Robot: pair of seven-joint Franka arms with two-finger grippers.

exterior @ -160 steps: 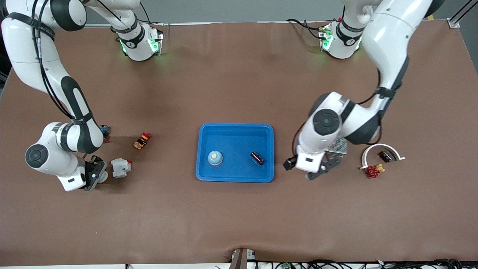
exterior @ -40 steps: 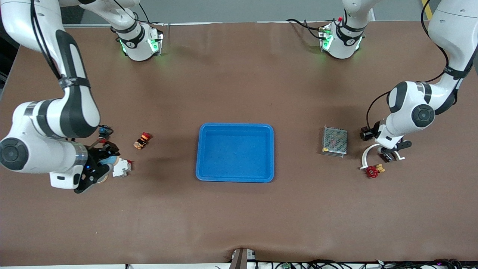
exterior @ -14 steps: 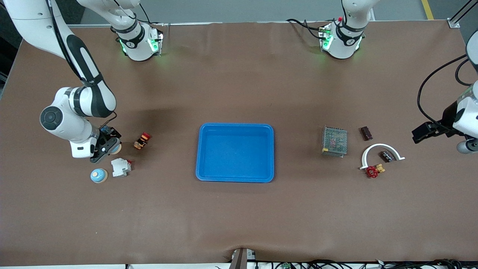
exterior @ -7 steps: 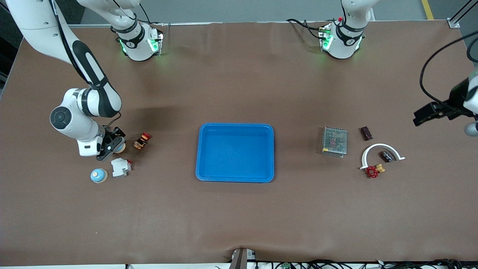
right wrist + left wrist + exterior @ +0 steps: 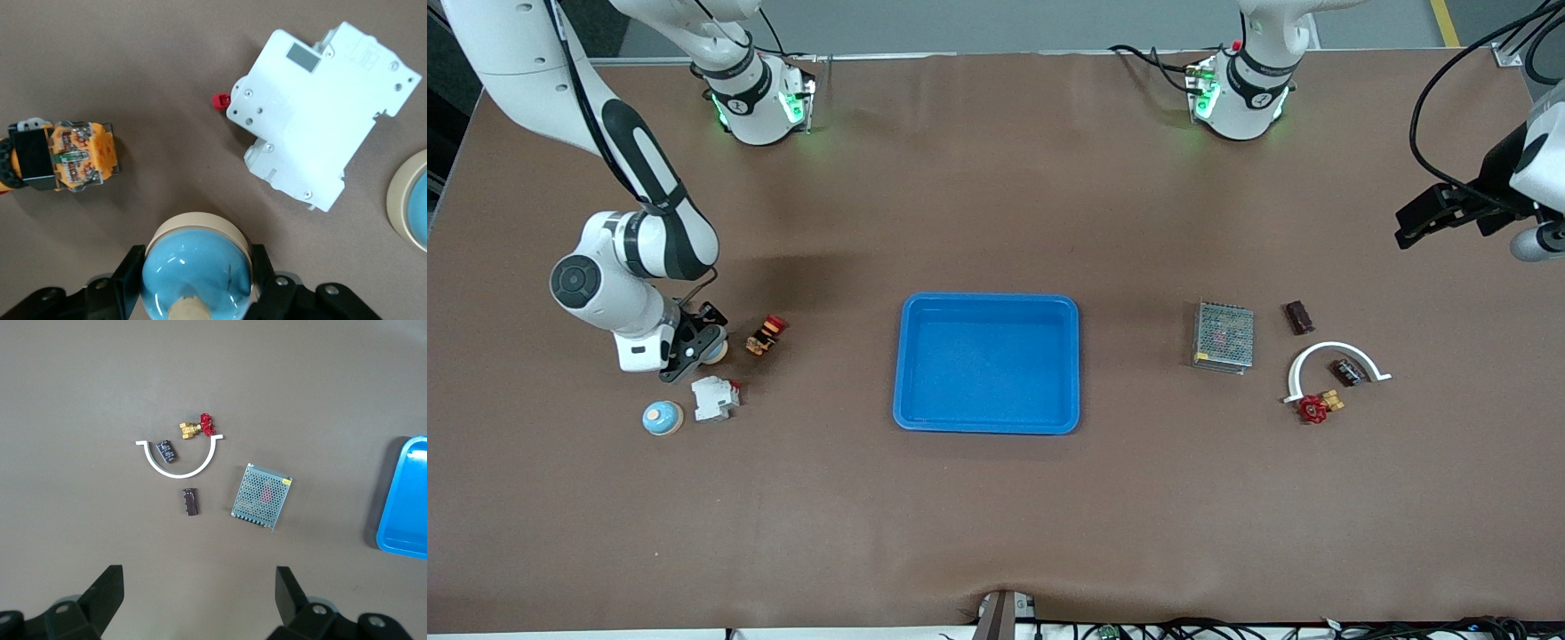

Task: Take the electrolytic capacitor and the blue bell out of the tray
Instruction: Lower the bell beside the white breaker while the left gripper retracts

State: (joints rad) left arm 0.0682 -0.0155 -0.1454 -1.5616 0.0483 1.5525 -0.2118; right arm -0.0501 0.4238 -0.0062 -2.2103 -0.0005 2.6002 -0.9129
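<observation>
The left hand, fingers apart, has risen clear of the released electrolytic capacitor; the tray lies empty. The right hand still clamps the blue bell.

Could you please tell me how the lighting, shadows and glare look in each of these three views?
Front view: even light, soft shadows by the right arm and the tray, green glow at both bases. Left wrist view: flat and sharp, with a pale sheen on the tray's rim; the left tool shows dark. Right wrist view: window-like highlights on the blue bell in the right tool, and a soft shadow beside the white breaker.
</observation>
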